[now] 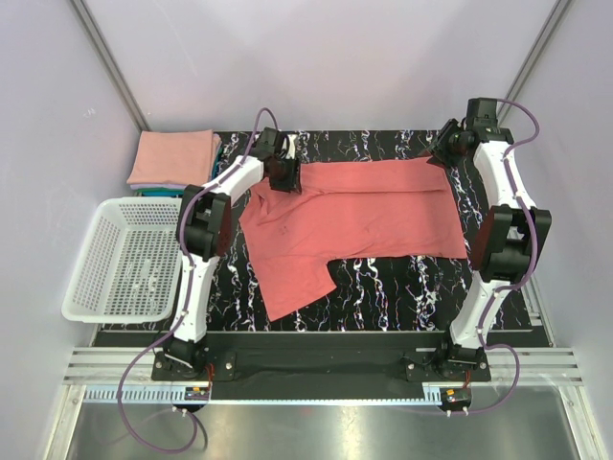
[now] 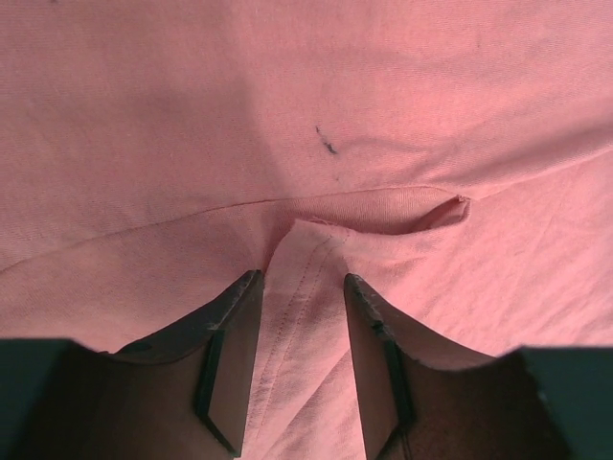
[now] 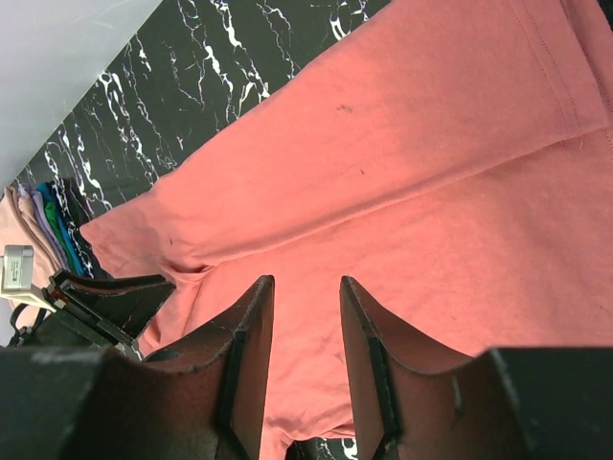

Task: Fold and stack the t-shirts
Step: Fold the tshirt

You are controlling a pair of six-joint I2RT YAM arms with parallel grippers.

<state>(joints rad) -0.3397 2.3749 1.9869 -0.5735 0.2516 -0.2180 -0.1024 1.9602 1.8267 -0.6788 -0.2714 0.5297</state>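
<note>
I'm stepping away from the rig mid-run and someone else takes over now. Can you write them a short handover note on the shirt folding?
Left gripper: jaws apart, astride a raised ridge of the coral-red t-shirt near its far left edge; no firm pinch visible.
Right gripper: jaws apart, over the shirt's far right corner.
Shirt: mostly spread on the table, one flap reaching toward the near edge.
Done: the folded stack, salmon pink on top, sits at the far left, behind the white basket.
Left: fold the coral-red shirt and add it to the stack.
</note>
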